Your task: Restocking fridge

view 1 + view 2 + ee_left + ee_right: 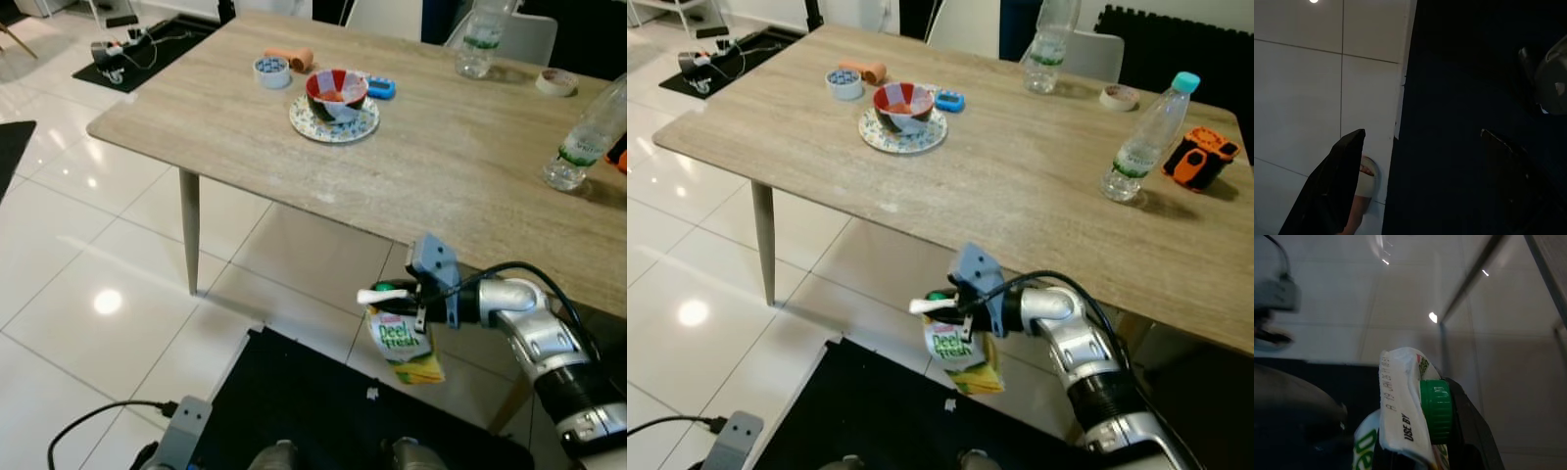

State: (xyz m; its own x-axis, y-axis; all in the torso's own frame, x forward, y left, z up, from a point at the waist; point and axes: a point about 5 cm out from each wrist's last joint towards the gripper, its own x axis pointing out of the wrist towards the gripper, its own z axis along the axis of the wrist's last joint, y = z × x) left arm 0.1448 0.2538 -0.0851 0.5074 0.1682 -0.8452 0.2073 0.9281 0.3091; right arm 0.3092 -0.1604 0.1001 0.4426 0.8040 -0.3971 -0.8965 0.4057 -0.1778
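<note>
The right claw (392,294) is clamped on the top of a juice pouch (402,345) with a green cap (1436,410), holding it in the air below the front edge of the wooden bench (470,186), above a black mat (323,411). On the bench stand a bowl (336,93) on a plate (333,122) and 2 plastic bottles (1141,147). The left claw (1420,181) hangs over the white floor tiles (88,294), fingers apart.

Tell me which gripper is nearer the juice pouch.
Right. The right gripper is shut on the juice pouch by its top; the left gripper hangs low over the floor.
</note>
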